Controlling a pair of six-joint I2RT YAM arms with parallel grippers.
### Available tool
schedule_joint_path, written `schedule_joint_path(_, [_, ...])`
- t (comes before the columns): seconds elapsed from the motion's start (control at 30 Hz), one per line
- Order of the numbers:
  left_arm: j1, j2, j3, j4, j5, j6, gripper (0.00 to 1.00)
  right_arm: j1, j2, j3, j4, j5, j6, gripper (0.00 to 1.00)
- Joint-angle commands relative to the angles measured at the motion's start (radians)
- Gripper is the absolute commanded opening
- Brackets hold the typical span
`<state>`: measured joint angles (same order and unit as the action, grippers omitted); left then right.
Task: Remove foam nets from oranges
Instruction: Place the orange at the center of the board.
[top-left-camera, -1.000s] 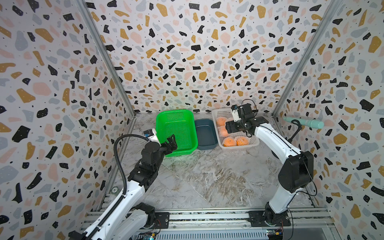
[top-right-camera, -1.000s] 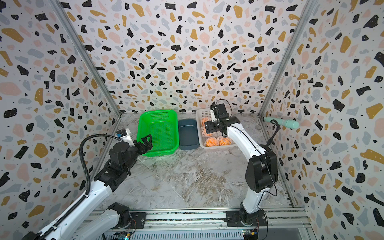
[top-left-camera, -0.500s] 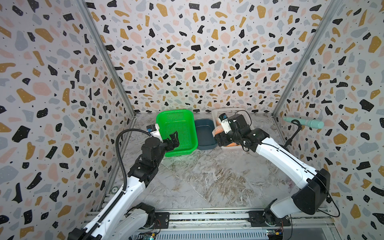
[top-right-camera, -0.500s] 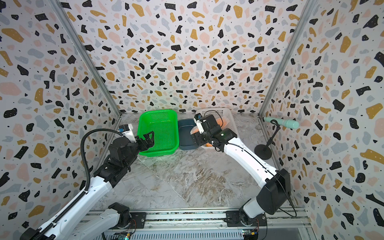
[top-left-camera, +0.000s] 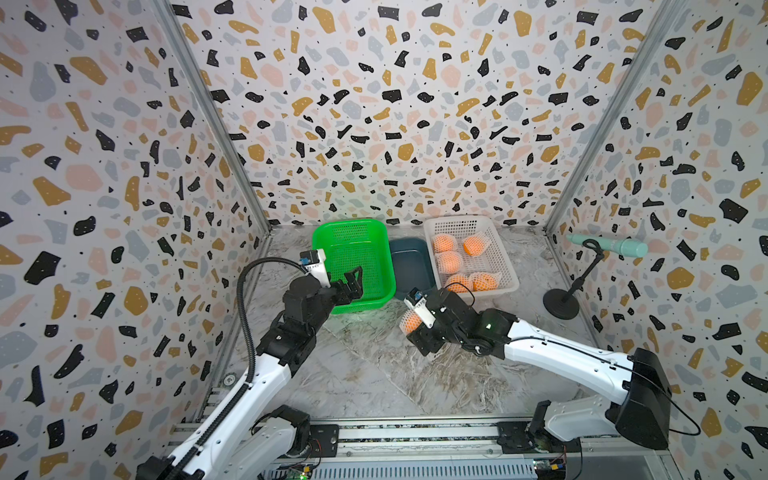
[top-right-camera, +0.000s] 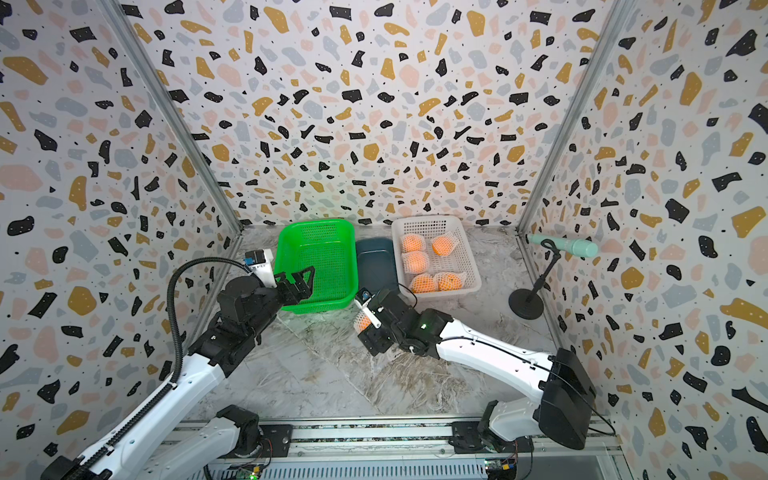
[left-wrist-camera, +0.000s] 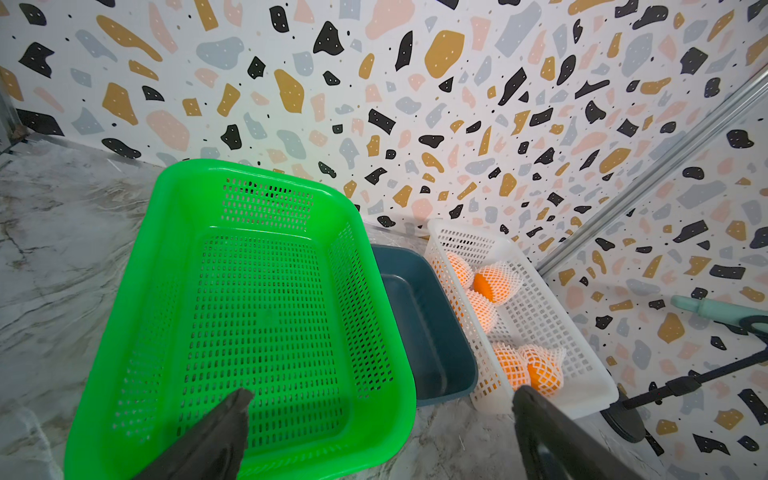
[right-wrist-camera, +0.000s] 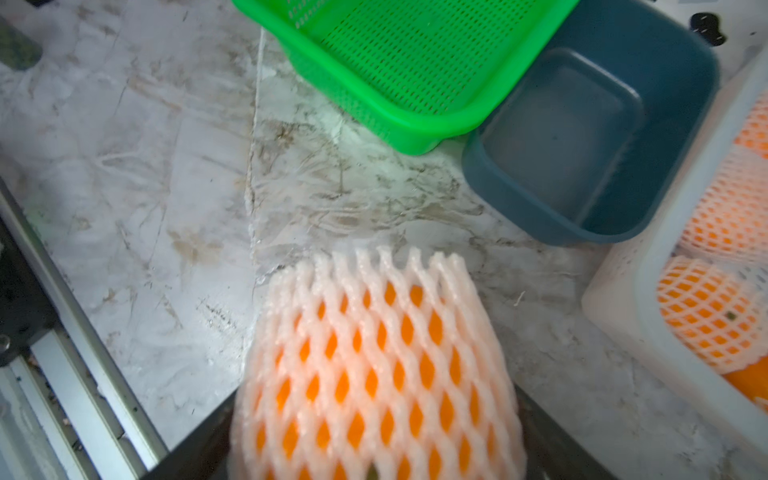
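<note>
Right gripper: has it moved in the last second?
Yes. The right gripper, holding a netted orange, has pulled back off the white basket and now hangs over the table in front of the blue tub.

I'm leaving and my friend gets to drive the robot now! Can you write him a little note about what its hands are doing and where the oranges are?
Left gripper: open and empty, hovering by the near rim of the green basket.
Right gripper: shut on a netted orange, over the table in front of the blue bin.
Other oranges: five, all in their nets, in the white basket.
Done: one orange is out of the white basket. No net is off, and the green basket and blue bin are empty.
Left: pull off all six nets.
</note>
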<state>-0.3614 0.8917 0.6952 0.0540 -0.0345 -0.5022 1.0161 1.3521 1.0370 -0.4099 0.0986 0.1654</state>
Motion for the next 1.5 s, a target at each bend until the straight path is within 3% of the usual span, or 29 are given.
schedule_joint_path(0.0, [-0.005, -0.048, -0.045, 0.079, -0.004, -0.017, 0.99, 0.034, -0.024, -0.064, 0.116, 0.019, -0.004, 0.87])
schedule_joint_path(0.23, [-0.006, -0.065, -0.076, 0.063, -0.031, -0.012, 1.0, 0.062, 0.018, -0.235, 0.324, -0.032, -0.016, 0.87])
schedule_joint_path(0.53, [-0.008, -0.008, -0.073, -0.004, -0.004, -0.055, 1.0, 0.058, 0.124, -0.286, 0.471, -0.161, -0.067, 0.88])
schedule_joint_path(0.93, [-0.009, 0.036, -0.083, -0.036, 0.036, -0.067, 0.99, -0.012, 0.254, -0.247, 0.461, -0.275, -0.102, 0.89])
schedule_joint_path(1.07, [-0.01, 0.058, -0.089, -0.038, 0.059, -0.079, 1.0, -0.026, 0.285, -0.229, 0.447, -0.292, -0.114, 0.93])
schedule_joint_path(1.23, [-0.015, 0.077, -0.105, -0.052, 0.086, -0.094, 1.0, -0.06, 0.266, -0.236, 0.464, -0.321, -0.099, 1.0])
schedule_joint_path(1.47, [-0.021, 0.079, -0.143, -0.046, 0.099, -0.101, 1.0, -0.116, 0.191, -0.232, 0.449, -0.419, -0.064, 0.99])
